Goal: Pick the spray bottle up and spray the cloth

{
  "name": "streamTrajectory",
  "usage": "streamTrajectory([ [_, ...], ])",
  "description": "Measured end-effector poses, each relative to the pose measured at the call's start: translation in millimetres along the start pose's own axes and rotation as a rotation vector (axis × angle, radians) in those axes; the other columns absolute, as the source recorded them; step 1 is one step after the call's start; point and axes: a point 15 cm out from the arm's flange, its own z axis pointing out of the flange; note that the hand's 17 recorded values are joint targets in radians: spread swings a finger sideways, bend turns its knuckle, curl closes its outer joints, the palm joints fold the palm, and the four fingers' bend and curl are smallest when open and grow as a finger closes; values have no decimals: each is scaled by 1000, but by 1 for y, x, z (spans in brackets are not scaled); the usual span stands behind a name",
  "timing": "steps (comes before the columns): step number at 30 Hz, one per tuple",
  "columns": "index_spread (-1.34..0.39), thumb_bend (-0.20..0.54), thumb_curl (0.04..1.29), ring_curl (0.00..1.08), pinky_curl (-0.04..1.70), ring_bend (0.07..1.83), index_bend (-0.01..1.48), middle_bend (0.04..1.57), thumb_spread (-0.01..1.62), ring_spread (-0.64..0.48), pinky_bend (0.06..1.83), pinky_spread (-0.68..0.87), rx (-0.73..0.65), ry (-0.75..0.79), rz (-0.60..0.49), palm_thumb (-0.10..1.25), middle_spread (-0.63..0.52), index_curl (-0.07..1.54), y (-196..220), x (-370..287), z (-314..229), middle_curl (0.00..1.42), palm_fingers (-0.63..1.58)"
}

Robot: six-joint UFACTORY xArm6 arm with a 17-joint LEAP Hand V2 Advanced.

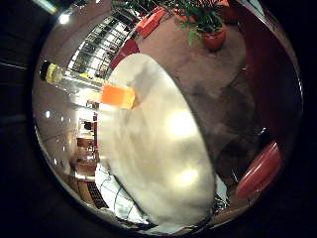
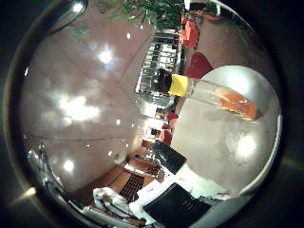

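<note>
A clear spray bottle (image 2: 209, 92) stands on the round white table (image 1: 163, 163). It has orange liquid in its lower part, a yellow collar and a black spray head. The bottle (image 1: 84, 85) also shows near the table's edge in the little finger side view. My right hand (image 2: 178, 178) shows as white and black parts at the thumb side view's edge, with one finger (image 2: 166, 156) reaching out fairly straight over the table. The hand is apart from the bottle and holds nothing. I cannot make out a cloth for certain in either view.
A red chair (image 1: 260, 171) stands beside the table on the brown carpet (image 1: 218, 84). A green plant in a red pot (image 1: 214, 37) and orange seating (image 1: 151, 22) lie further off. Shelving and ceiling lights fill the background.
</note>
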Motion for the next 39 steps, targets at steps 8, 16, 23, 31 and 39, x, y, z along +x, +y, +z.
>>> streamTrajectory([
  [8, -131, -9, 323, 279, 301, 453, 161, 315, 1006, 211, 347, 355, -27, -16, 15, 629, 162, 270, -6, -18, 62, 371, 230],
  [16, -255, 9, 411, 401, 344, 868, 195, 606, 1011, -136, 627, -100, -15, -80, 74, 936, -113, 308, -12, -49, 117, 495, 1100],
  [23, -271, -8, 471, 535, 563, 1162, 794, 1052, 1045, -178, 1048, -294, -35, -98, 107, 1063, -128, 621, -7, -67, 147, 653, 1336],
  [31, -207, -11, 549, 633, 789, 1387, 1115, 1309, 1078, -182, 1247, -207, -69, -138, 49, 1075, -107, 760, -5, -102, 143, 713, 1177],
  [39, -186, -13, 619, 649, 984, 1450, 1161, 1362, 1045, -173, 1222, -176, -309, -80, -85, 1085, -99, 758, 35, -136, 122, 691, 1150],
])
